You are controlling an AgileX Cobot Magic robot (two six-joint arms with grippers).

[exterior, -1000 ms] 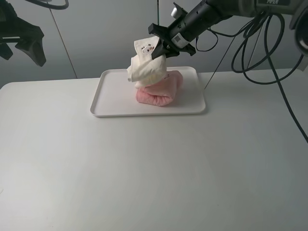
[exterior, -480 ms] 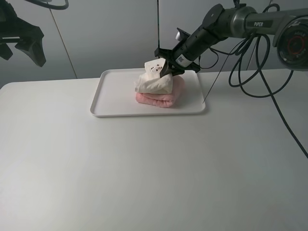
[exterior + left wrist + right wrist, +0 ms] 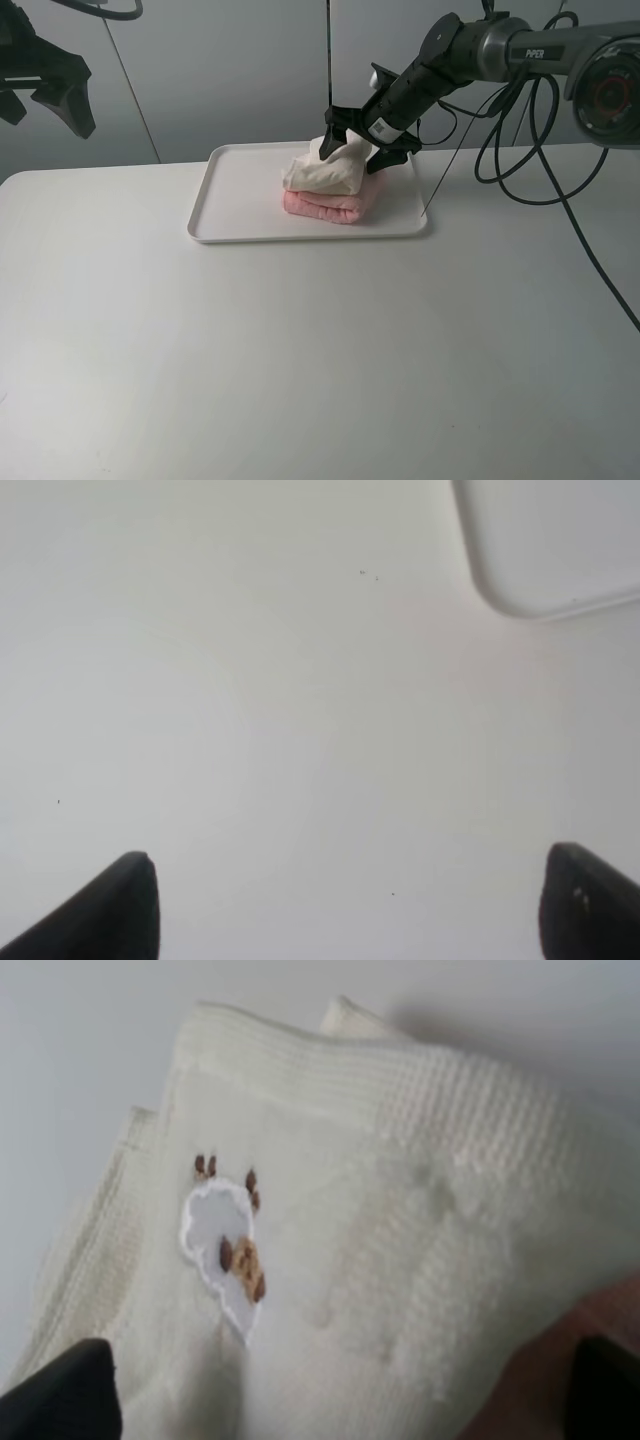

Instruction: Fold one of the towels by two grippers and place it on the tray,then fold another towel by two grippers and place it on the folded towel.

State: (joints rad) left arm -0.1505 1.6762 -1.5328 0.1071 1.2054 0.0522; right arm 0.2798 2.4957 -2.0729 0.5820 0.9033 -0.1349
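At far left, high above the table (image 3: 300,350), your left gripper (image 3: 45,75) hangs with its fingers (image 3: 120,905) spread wide, nothing between them; its wrist view gives bare table and one rounded corner of the tray (image 3: 560,550). Moving right, the white tray (image 3: 235,200) lies at the back of the table, long side facing you. On it, right of middle, the pink towel (image 3: 330,207) lies folded. The cream towel (image 3: 322,175) sits folded on top of the pink one, its upper edge bunched and raised toward the right gripper. You can see a small embroidered patch (image 3: 225,1255), white with brown marks, on its upper face in the right wrist view. Further right, your right gripper (image 3: 362,140) is at the cream towel's raised edge, released: its fingers (image 3: 60,1390) stand apart on either side of the cloth. Whether they touch the cloth cannot be told. A strip of pink shows under the cream towel in that wrist view.
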